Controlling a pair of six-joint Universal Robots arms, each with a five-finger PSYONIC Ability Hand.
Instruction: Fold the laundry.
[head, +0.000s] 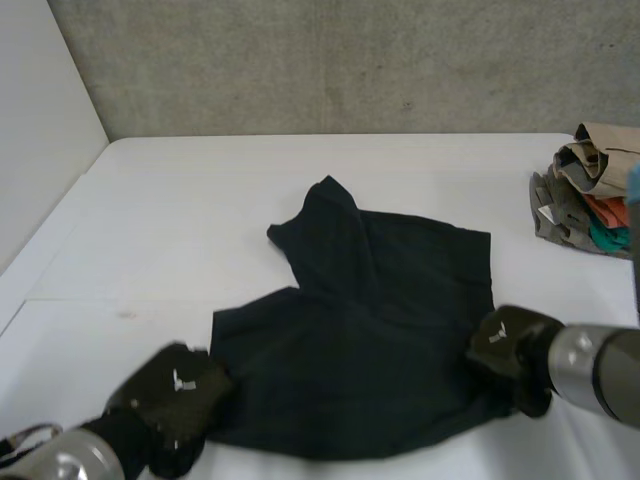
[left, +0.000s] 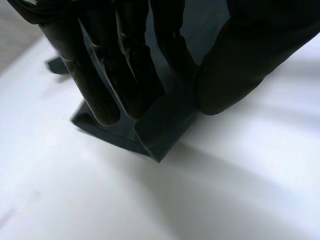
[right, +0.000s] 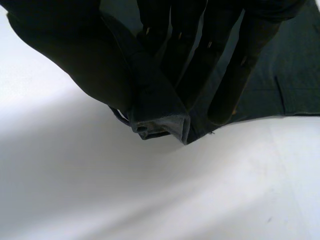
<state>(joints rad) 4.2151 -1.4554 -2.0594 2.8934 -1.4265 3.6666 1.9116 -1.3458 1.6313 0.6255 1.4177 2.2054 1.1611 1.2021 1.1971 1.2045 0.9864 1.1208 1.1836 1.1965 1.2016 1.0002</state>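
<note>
We see the dark, rumpled cloth garment (head: 380, 300) lying on the white bench (head: 180, 200); from above, the left robot hand (head: 175, 395) and right robot hand (head: 505, 350) sit at its two near corners. Up close on the wrists, each pinches its corner between thumb and fingers, the right's hem bunched.

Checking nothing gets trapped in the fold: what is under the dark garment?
The dark garment lies on the white table; whatever is beneath its middle is covered. At its near corners the left hand and right hand each pinch the cloth.
</note>
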